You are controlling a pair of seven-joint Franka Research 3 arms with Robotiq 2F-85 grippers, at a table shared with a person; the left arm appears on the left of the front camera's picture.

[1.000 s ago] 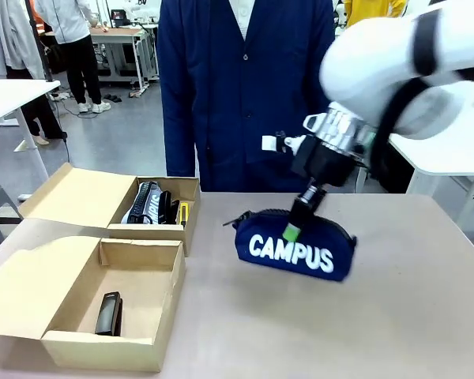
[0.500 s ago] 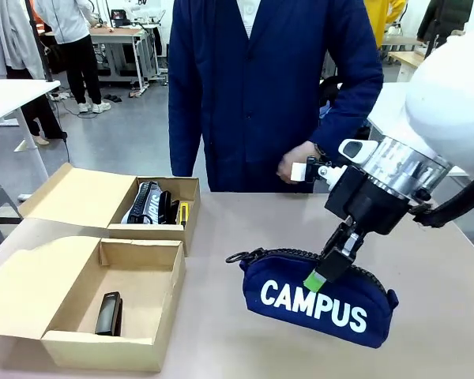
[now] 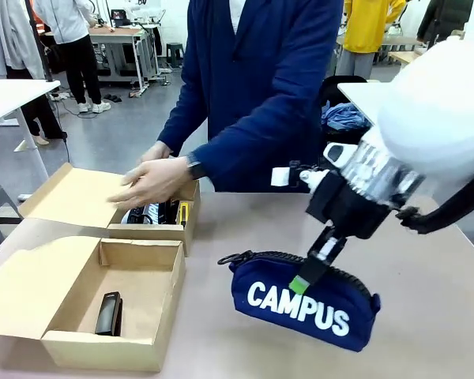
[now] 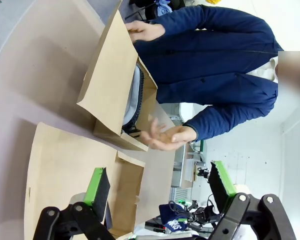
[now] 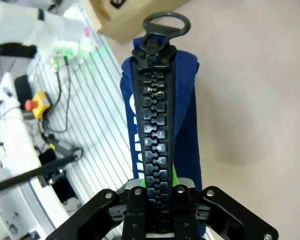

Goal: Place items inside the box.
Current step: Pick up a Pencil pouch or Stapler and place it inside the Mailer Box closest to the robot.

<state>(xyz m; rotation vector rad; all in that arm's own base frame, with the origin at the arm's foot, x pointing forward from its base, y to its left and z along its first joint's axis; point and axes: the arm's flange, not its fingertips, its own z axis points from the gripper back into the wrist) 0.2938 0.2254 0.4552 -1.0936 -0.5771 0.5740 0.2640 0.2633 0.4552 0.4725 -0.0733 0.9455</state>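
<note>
My right gripper (image 3: 309, 275) is shut on the zip ridge of a navy pouch (image 3: 300, 306) lettered "CAMPUS", which hangs just above the table right of the boxes. From the right wrist, the pouch (image 5: 160, 120) points its ring pull away from my right gripper (image 5: 159, 202). The near box (image 3: 114, 341) holds a black stapler (image 3: 107, 313). Small items, among them a yellow-black knife (image 3: 182, 212), lie in the far box (image 3: 191, 189). Both of the person's hands (image 3: 152, 180) hover over that far box. My left gripper (image 4: 157, 176) is open and holds nothing, off to the near side of both boxes.
Both boxes have wide flaps (image 3: 73, 194) folded out to the left across the table. The person in a blue coat (image 3: 257, 87) leans over the far edge. Bare tabletop (image 3: 434, 260) lies right of the pouch. Other tables and people stand far behind.
My right gripper carried the navy pouch toward the near edge, then slightly left. The person leaned in and brought both hands over the far box.
</note>
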